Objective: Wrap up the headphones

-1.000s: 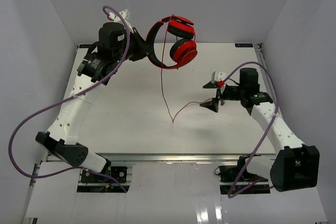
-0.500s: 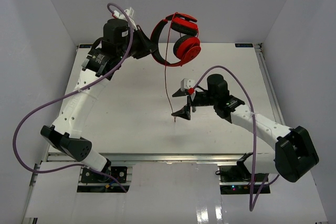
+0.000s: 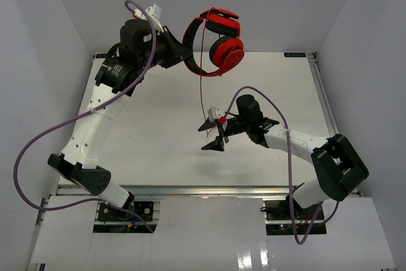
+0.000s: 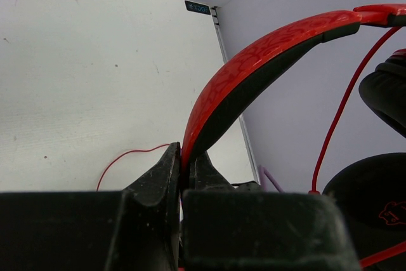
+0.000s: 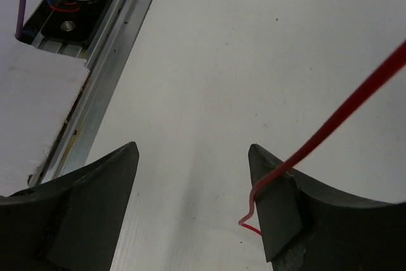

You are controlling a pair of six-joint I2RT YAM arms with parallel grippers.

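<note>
Headphones [image 3: 216, 42] hang in the air above the far part of the desk [image 3: 146, 125], held there by my left jaws, which are clenched on the headband [image 4: 254, 61]. The thin red cord [image 3: 202, 103] drops straight down to my right jaws. These stand released, and the cord touches the inner face of one finger [image 5: 279, 217].

walls [image 3: 44, 23]: plain pale grey | table [image 3: 158, 112]: white | near edge: metal rail [image 3: 209, 190]

The headphones [image 4: 254, 71] have a glossy, crackle-patterned red band; the table [image 3: 152, 118] looks smooth matt white.
</note>
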